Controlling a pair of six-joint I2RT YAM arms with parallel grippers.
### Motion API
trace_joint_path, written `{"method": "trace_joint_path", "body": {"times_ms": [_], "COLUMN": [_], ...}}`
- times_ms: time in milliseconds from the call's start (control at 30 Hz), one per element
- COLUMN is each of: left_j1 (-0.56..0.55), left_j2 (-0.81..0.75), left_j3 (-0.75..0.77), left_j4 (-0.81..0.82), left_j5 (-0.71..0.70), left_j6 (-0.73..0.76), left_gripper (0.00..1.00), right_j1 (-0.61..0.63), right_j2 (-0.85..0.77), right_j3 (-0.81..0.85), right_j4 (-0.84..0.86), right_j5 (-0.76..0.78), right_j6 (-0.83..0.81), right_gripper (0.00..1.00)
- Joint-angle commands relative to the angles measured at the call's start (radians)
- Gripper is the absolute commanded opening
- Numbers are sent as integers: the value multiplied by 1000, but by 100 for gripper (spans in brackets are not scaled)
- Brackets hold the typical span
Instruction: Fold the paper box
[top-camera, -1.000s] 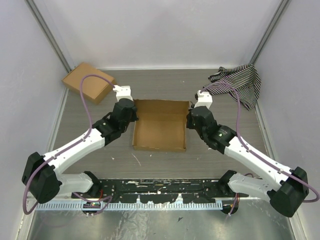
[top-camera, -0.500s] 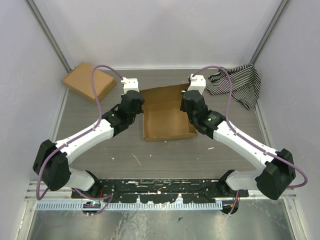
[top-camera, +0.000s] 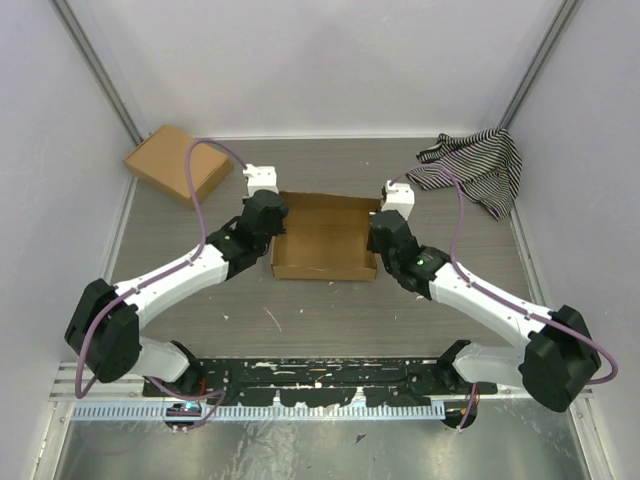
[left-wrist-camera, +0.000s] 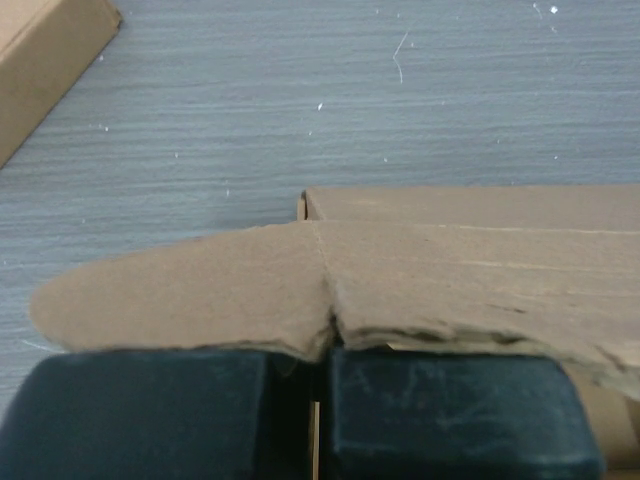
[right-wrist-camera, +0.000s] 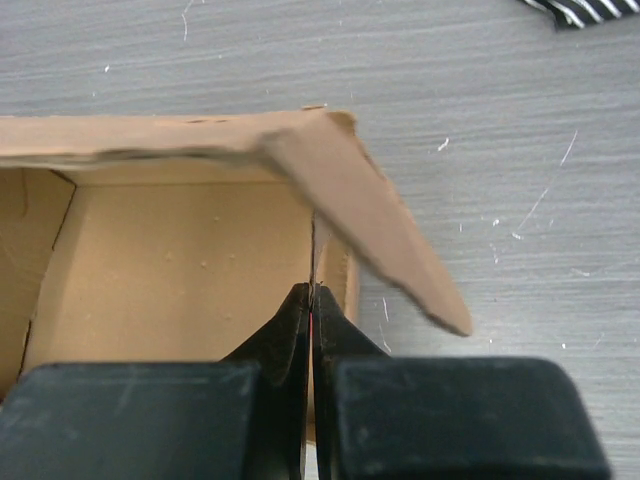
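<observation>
1. The box (top-camera: 325, 240) sits mid-tabletop (top-camera: 330, 310), between the arms. Its walls are raised into a shallow open tray, so folding looks roughly halfway.
2. Remaining, by my judgement: a corner flap (right-wrist-camera: 370, 228) sticks out untucked, and the top is open.
3. The left tool (left-wrist-camera: 317, 350) pinches the box's left wall. The right tool (right-wrist-camera: 311, 295) pinches the right wall, fingers pressed tight on the card.
4. Count: one box, one other box (top-camera: 178, 163), one striped cloth (top-camera: 478, 168), two tools.

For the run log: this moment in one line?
paper box: walls up | left pincer: shut on its left side | right pincer: shut on its right side
</observation>
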Motion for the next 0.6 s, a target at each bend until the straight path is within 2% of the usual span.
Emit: {"method": "trace_joint_path", "body": {"times_ms": [0, 133, 233, 300, 333, 400, 467, 567], "left_j1": [-6, -6, -13, -19, -20, -21, -23, -26], "left_j2": [-52, -103, -130, -189, -205, -250, -309, -414], "left_j3": [-83, -144, -183, -206, -215, -226, -242, -267], "left_j4": [16, 3, -25, -49, -66, -119, -170, -246], "left_j5": [4, 24, 33, 35, 36, 40, 51, 72], "left_j6": [-36, -70, -99, -111, -120, -139, -157, -186], "left_gripper": [0, 0, 14, 26, 37, 48, 53, 55], "right_j1": [7, 7, 7, 9, 10, 9, 9, 9], "right_j2": [-75, -126, -151, -175, -192, -232, -283, -375], "right_j3": [-59, -100, -112, -123, -132, -149, -155, -148], "right_j4": [-22, -51, -85, -111, -123, -156, -203, -298], "right_j5": [-33, -52, -89, -110, -122, -150, -172, -197], "right_j6": [64, 84, 97, 113, 119, 127, 132, 136], "right_gripper": [2, 3, 8, 20, 29, 44, 50, 54]}}
